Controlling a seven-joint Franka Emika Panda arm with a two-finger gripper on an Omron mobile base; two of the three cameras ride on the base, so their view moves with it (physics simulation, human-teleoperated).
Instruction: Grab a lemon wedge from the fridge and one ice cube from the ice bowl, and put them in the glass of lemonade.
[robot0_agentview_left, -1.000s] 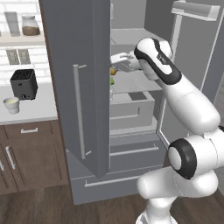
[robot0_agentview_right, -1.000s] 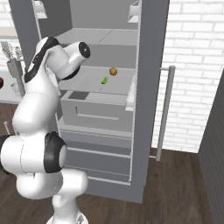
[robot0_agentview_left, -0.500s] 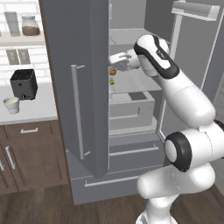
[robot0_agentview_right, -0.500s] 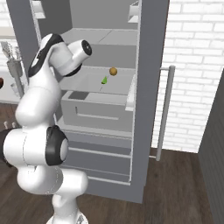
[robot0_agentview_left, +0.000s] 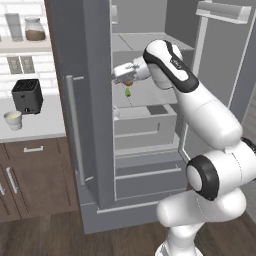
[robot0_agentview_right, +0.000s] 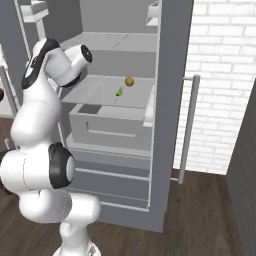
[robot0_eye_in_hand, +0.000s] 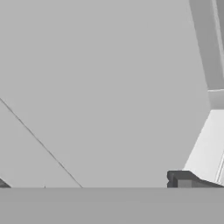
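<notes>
The lemon wedge is a tiny yellow-green sliver lying on a grey shelf inside the open fridge, a little above the middle of the right base view. Just beside it, up and to the right, sits a small round brown-orange fruit. In the left base view the wedge shows as a small green speck just below the hand, left of centre in the upper half.

The white arm rises from the lower right of the left base view, bends at a dark elbow and reaches up and left into the fridge, its hand level with the shelf. The gripper points toward the left door edge, above the wedge and not touching it. Whether its jaws are parted or closed I cannot tell.

At the left edge, on the counter, stand a black toaster and a small pale cup.
</notes>
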